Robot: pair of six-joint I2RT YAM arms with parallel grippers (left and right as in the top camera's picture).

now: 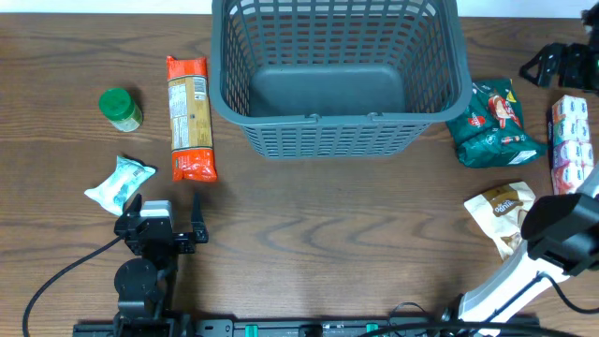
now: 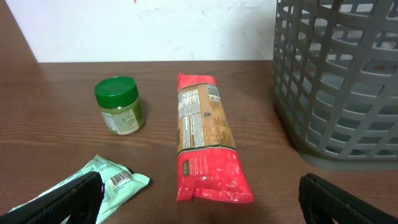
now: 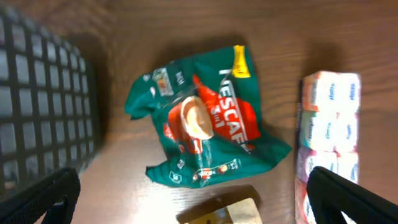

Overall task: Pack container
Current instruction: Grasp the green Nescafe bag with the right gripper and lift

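Dark grey rectangular plastic basket (image 1: 328, 139): lattice walls, solid base, empty. Left jaws, right jaws: spread wide, nothing held.

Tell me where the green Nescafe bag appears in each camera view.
Overhead: the green Nescafe bag lies at the right, just right of the basket.
Left wrist: not in it.
Right wrist: the bag fills the centre, basket lattice at left.
Shared landmark: the grey basket, seen in all three views.

Dark brown wood-grain table (image 1: 318, 234), plain white wall (image 2: 155, 31) behind its far edge, even light
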